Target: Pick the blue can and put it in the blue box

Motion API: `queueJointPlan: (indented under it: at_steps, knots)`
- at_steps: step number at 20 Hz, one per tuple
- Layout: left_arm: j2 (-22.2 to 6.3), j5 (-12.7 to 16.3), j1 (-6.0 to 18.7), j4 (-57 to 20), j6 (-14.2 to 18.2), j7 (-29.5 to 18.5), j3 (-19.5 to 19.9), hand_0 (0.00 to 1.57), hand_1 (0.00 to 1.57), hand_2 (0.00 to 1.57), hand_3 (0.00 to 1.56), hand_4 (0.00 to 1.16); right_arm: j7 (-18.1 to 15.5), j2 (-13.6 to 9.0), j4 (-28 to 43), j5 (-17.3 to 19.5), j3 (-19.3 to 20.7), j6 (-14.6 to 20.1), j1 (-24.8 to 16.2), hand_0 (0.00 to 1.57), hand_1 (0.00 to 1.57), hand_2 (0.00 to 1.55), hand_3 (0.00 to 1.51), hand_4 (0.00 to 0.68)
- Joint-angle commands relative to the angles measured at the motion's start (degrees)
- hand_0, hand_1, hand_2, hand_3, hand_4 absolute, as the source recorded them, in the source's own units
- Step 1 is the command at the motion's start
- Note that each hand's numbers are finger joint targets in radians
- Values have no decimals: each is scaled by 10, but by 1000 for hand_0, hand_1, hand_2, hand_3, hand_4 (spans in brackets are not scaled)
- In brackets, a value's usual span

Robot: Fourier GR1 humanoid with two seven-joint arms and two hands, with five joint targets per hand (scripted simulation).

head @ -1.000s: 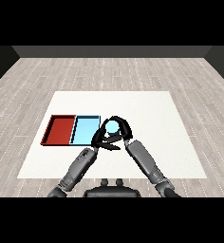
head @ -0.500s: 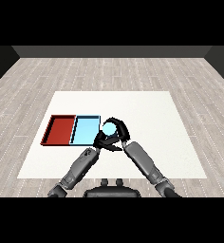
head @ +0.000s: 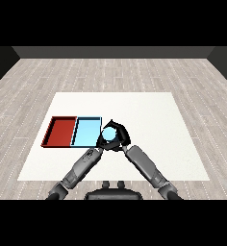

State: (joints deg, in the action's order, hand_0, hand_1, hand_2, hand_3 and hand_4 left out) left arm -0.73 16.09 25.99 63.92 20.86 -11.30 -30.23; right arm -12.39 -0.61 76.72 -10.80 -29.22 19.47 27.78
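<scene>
The blue can (head: 109,133) shows its pale blue top just off the right edge of the light blue tray (head: 85,132). My right hand (head: 120,139) is shut on the can, its fingers curling round it from the right and above. My left hand (head: 100,144) lies directly below and left of the can, close against the right hand, with its fingers relaxed and holding nothing. Part of it is hidden behind the right hand. The can's lower body is hidden by both hands.
The red tray (head: 60,131) lies against the left side of the light blue tray. Both trays sit on the left half of the white table (head: 154,120), whose front edge runs just below my forearms.
My right hand has carried the blue can a little to the left, closer to the light blue tray. The left hand has stayed beneath it.
</scene>
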Motion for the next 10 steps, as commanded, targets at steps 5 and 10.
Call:
queueJointPlan:
  at_steps: [5,10]
  knots:
    - [7,-23,62,-88,33,-26,-10,0,0,0,0,206,30,1,25,4,22,-31,3,1475,1475,1457,1399,559]
    - [7,-4,57,-71,17,-25,36,776,776,789,205,641,-11,5,-34,-45,-16,8,30,1483,1483,1461,1408,587]
